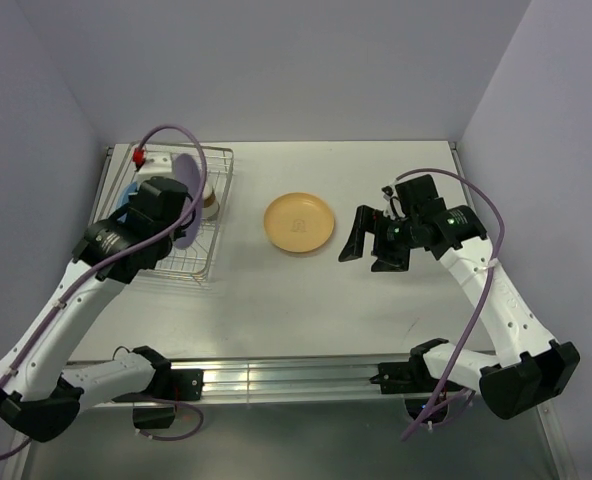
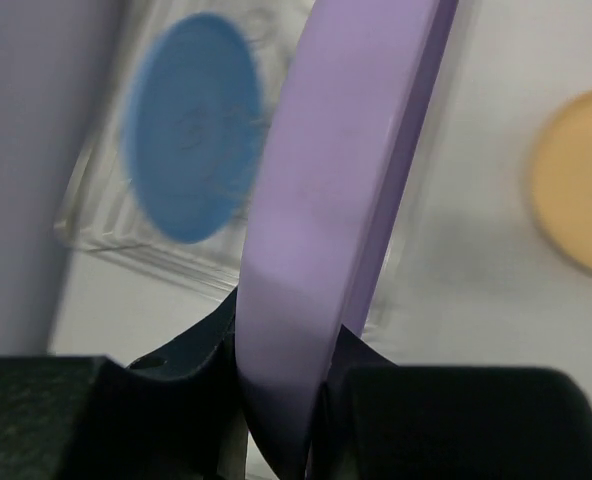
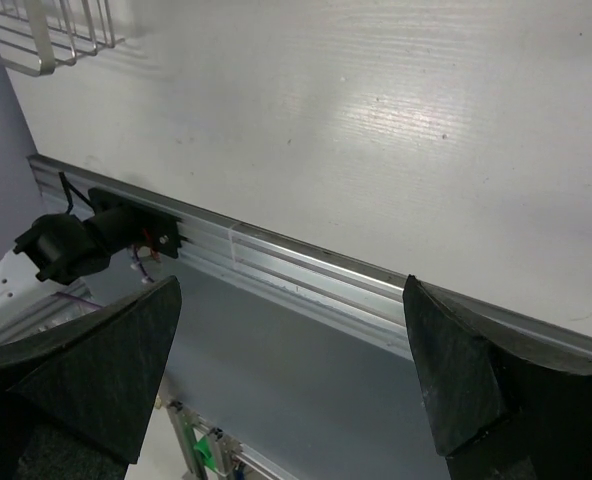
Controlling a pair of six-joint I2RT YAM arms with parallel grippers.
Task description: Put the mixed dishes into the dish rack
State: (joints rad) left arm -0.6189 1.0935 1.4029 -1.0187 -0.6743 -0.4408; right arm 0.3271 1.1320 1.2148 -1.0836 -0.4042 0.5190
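White arms [image 1: 496, 300] w/ blk joints, purple cables [image 1: 166, 128].

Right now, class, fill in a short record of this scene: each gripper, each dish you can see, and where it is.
left gripper: shut on the purple plate, held on edge over the dish rack
right gripper: open, empty, above the table
blue plate: lying in the rack
cream cup: in the rack
yellow-orange plate: flat on the table, between rack and right gripper
not yet loaded: yellow-orange plate

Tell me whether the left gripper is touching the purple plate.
Touching. The left wrist view shows the left gripper pinching the purple plate at its rim.
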